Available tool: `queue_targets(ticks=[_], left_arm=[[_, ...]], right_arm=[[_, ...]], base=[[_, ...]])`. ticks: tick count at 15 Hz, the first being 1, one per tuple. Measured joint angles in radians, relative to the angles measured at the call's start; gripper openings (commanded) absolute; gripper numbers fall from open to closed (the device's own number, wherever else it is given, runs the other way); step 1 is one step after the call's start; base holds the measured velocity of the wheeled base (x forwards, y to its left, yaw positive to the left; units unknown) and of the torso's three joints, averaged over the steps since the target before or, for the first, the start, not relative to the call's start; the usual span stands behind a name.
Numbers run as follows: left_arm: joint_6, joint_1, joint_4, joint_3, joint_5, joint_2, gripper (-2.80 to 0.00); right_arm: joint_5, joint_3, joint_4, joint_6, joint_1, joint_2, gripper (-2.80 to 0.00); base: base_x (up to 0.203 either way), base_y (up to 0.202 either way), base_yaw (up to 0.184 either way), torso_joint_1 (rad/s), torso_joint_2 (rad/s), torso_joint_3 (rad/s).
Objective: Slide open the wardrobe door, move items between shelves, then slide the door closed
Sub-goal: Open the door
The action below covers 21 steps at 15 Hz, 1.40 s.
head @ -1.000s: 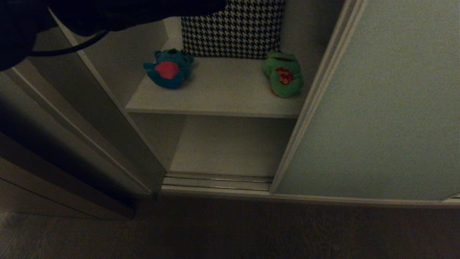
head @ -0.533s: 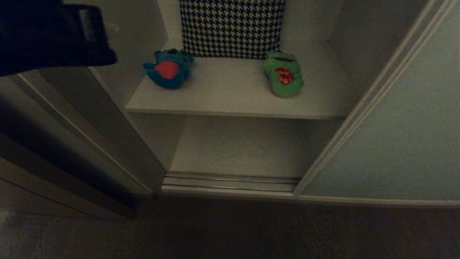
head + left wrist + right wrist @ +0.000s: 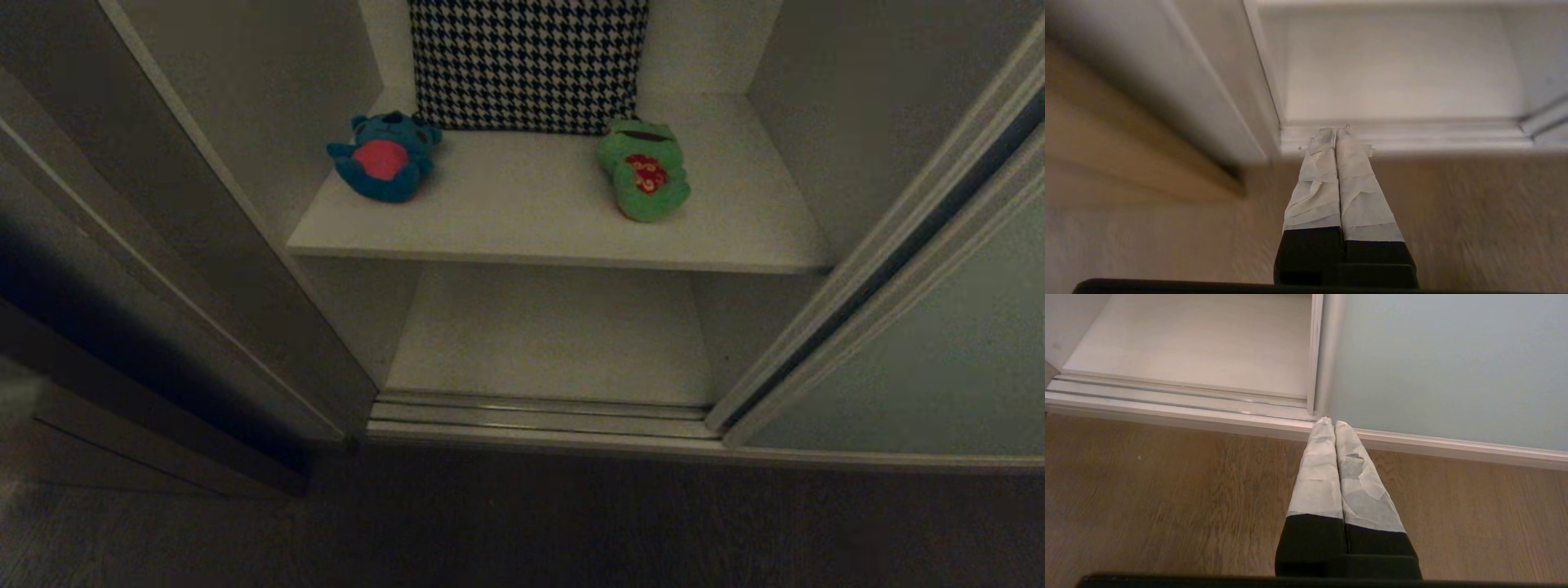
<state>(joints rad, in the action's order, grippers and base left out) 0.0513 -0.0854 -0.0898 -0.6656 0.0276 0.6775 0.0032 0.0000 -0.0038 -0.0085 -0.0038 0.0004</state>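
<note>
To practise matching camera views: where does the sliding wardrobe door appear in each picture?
Head view: sliding wardrobe door at the right edge.
Left wrist view: only a blurred sliver, far right.
Right wrist view: fills the upper right.
Shared landmark: the floor track.

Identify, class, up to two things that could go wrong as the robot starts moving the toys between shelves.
1. The green frog rests against the houndstooth cushion; a grab might drag both.
2. The left gripper is shut and must open before closing on the teal-blue bear, or it may just shove it.
</note>
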Motion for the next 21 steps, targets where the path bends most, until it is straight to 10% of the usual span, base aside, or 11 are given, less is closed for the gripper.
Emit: queue_targets(ticks=[4,11,21], left_arm=[[-0.002,0.091,0.012,0.251,0.13,-0.242,-2.8],[0.022,0.103,0.212,0.6,0.14,-0.476,-2.8],[-0.04,0.094,0.089,0.64,0.036,-0.672,-2.8]], right_arm=[[0.0,0.0,0.0,0.0,0.0,0.0,-2.8],[0.0,0.0,0.0,0.0,0.0,0.0,-2.8],[0.0,0.0,0.0,0.0,0.0,0.0,-2.8]], base=[[0.0,0.0,0.0,0.0,0.0,0.0],[0.0,0.0,0.0,0.0,0.0,0.0],[0.0,0.0,0.0,0.0,0.0,0.0]])
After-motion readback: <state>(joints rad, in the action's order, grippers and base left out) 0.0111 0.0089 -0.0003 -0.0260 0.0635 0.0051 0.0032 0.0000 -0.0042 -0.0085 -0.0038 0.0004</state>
